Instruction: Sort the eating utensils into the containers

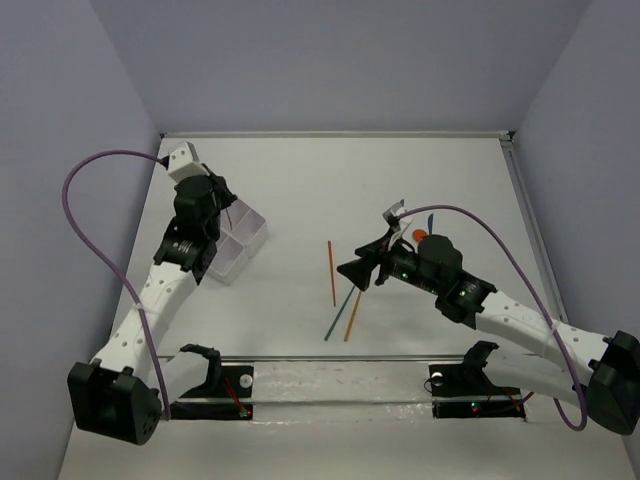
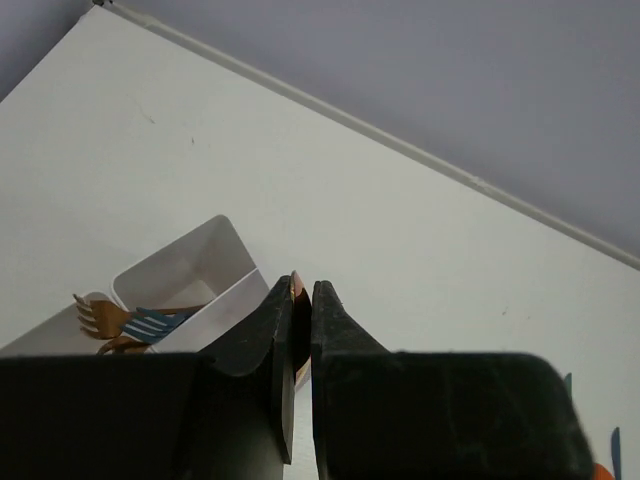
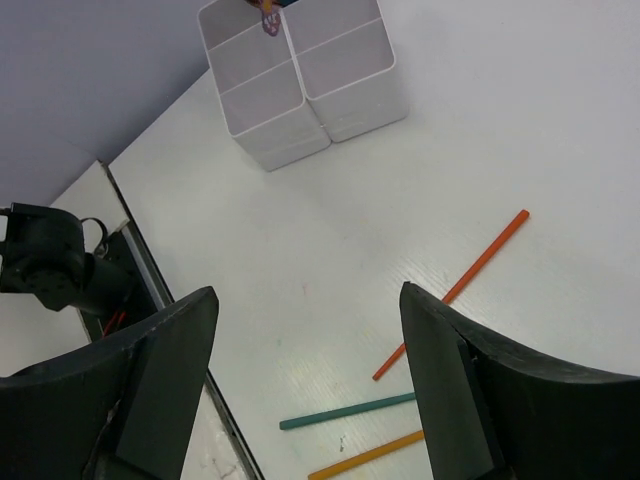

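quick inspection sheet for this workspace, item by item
surface: white table, no spills seen
job's things: divided tray at left with copper forks and a blue fork inside; red stick, teal stick and orange stick loose mid-table; shiny and teal bits behind the right arm, too hidden to name
clutter: nothing seen
grippers: left claw shut on a copper utensil above the tray; right claw open by the sticks
cables: purple cables loop off each arm, away from the sticks
surroundings: plain grey walls
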`<state>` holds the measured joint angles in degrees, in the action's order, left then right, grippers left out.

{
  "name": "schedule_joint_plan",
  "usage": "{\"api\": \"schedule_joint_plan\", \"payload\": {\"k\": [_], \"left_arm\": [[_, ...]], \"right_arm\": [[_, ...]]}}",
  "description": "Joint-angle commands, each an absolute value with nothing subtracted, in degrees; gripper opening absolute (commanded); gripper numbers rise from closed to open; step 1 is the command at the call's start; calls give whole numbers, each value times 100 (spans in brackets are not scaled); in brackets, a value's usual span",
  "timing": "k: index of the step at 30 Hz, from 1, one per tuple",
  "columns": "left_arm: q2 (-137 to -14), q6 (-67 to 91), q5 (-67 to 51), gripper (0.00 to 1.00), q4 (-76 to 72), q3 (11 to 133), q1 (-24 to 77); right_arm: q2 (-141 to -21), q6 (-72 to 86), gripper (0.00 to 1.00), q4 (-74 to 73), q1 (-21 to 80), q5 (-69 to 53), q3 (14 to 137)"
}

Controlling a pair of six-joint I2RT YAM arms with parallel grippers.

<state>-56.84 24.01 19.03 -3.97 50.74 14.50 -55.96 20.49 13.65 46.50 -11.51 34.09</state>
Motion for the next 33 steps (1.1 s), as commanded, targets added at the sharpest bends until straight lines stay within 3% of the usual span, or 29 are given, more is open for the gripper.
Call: {"api": "schedule_joint_plan", "payload": {"k": [1,13,21,23,30,33], "left_arm": [[-6326,2110,2364,6,-1544,5423,1433],[-7356,1626,2593,6,-2390,5503,1433],[-7813,1670,2584,7,-2602,5282,1433],[-7840,1714,2698,15,-2575,5274,1433],[-7744,1714,2699,65,-2452,5352,1433],[-7603,1749,2445,73,-2356,5501,1485]], "right_arm": [[-5493,1978,79,1679,4658,-967,3384],[-5546,1978,78,1714,4658,-923,3366],[-5642,2065,77,1565,4658,-275,3392],[-5643,2100,77,1442,4658,-45,3410],[-5537,2232,76,1240,4658,1079,3349],[-5563,2285,69,1108,4658,1492,3357]]}}
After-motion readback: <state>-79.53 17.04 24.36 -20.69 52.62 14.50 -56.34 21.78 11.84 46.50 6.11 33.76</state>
